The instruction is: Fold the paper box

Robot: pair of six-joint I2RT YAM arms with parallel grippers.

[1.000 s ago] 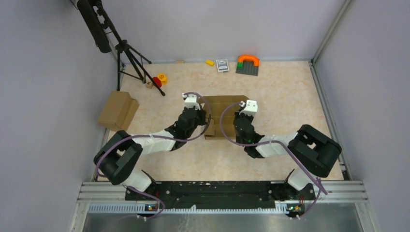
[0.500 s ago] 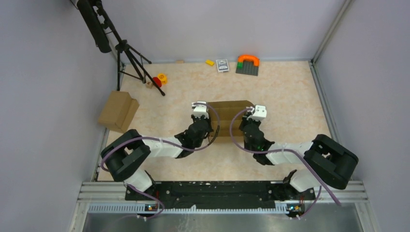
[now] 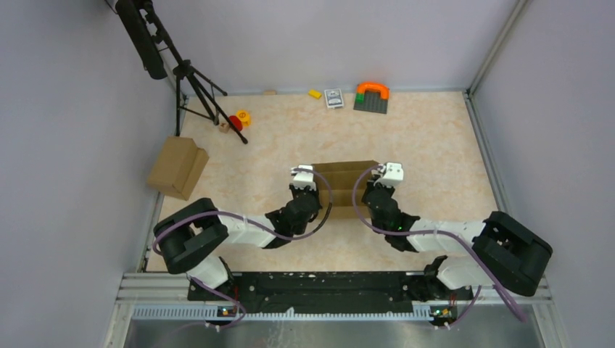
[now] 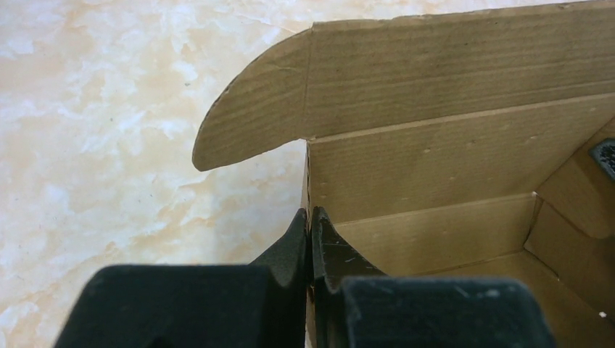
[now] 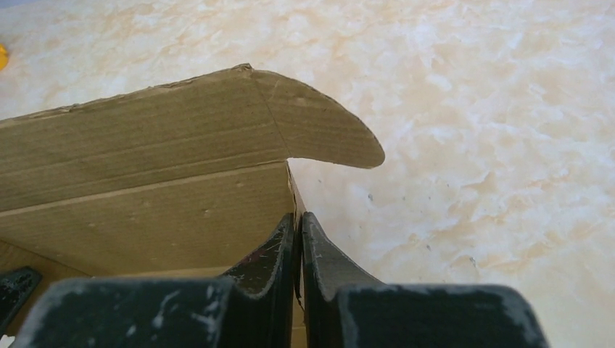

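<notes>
Item: paper box, plain brown corrugated, part-folded. Sits approx. mid-table, open top up. Rear panel stands tall w/ a rounded ear flap at each end. The left ear shows in the left wrist view, the right ear in the right wrist view.

Left gripper: at box's left end. Jaws pressed together on the left side wall, one finger inside and one outside; the wall's edge runs up between the fingertips.

Right gripper: at box's right end. Jaws likewise clamped on the right side wall, tips nearly touching w/ the board between.

Both arms reach in low from the near edge.

Other stock on the table:
- bulkier brown carton, left edge.
- tripod, far-left corner.
- red and yellow toy pcs, by the tripod's foot.
- yellow brick, far edge.
- card pack, far edge, beside the brick.
- grey baseplate w/ orange arch, far edge, just right of the card pack.
</notes>
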